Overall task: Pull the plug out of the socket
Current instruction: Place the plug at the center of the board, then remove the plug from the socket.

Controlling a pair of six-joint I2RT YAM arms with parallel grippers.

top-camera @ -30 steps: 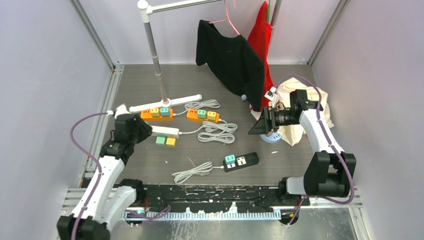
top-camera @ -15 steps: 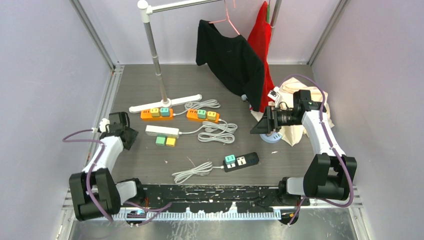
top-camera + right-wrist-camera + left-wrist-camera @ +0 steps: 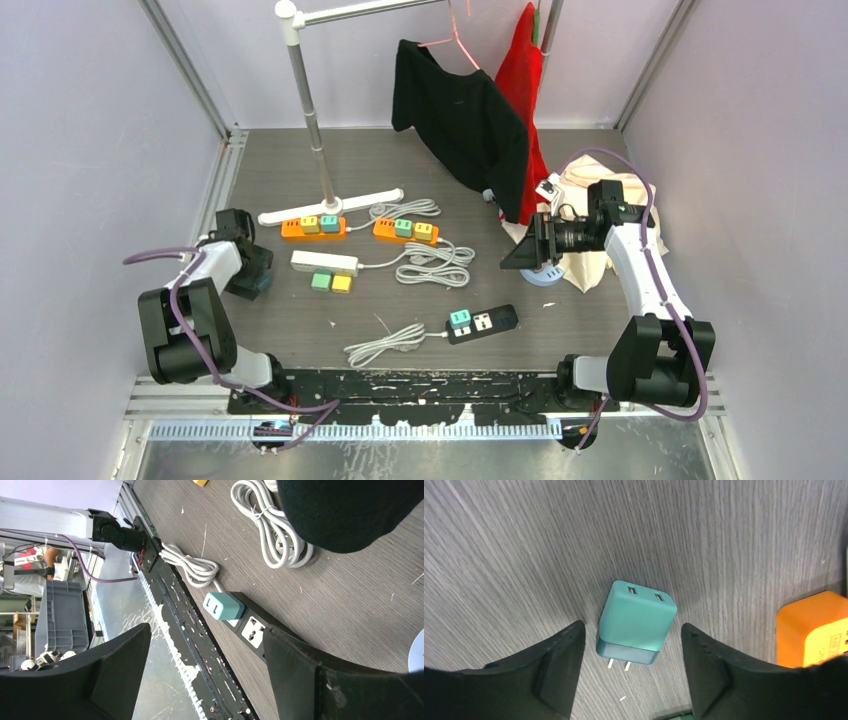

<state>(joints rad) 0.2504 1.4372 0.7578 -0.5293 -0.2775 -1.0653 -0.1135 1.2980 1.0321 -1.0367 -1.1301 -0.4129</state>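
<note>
Table of grey wood-grain laminate (image 3: pixel 300 170) carries everything, with a white clothes rail (image 3: pixel 310 110) at the back and a black garment (image 3: pixel 465 120) and a red garment (image 3: pixel 520 70) hanging near it. Over a crumpled cream cloth (image 3: pixel 600 235) the right gripper (image 3: pixel 205 630) is raised, its fingers wide apart and empty. The left gripper (image 3: pixel 632 627) sits low at the table's left edge, fingers spread and touching nothing. A pair of orange power strips (image 3: pixel 313 227) lies mid-table, a white power strip (image 3: pixel 325 262) is just in front of them, and a black power strip (image 3: pixel 482 323) lies nearest the arms with a second teal plug (image 3: pixel 222 605) seated in it. The teal square plug (image 3: pixel 639 610) lies loose on the table between the left fingers, in no socket. Its long axis runs along the gap: two slots face away from the wrist, and two bare metal prongs point back toward it. An orange block (image 3: pixel 811 627) at the right edge bears a small label too blurred to read.
</note>
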